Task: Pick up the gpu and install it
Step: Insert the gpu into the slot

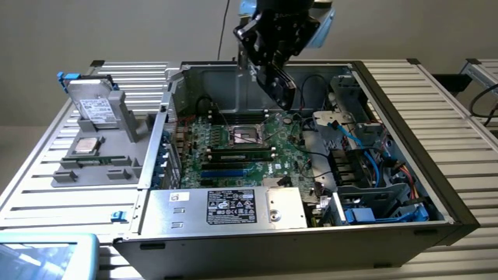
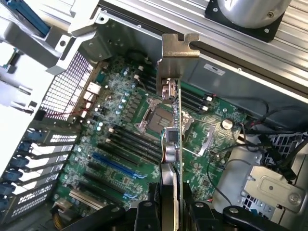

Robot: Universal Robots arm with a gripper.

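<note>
I see the tool clamped on the gpu, a small flat rectangular card with a black shroud on one face. It is held in the air above the large green motherboard, clear of it and not seated in any slot. From the exterior view the card hangs tilted, with its lower end over the part of the motherboard near the square metal CPU socket. On the wrist view the gpu is edge-on, with dark fingers pressing on both faces. The tool grips one end, and the card's silver L-shaped metal bracket is at the far end from it. Under the card on that view are the motherboard, the socket, rows of black slots and one long blue slot. The motherboard lies inside an open grey metal computer case that rests on a slatted aluminium tabletop. In the same case, at the motherboard's near edge, is a silver box-shaped power supply with a black label. Bundled blue cables run beside the motherboard toward the exterior view's right. Outside the case, off the motherboard toward the exterior view's left, is a grey plastic parts tray. It carries an upright silver hard drive with a white label and a flat square silver processor chip.
</note>
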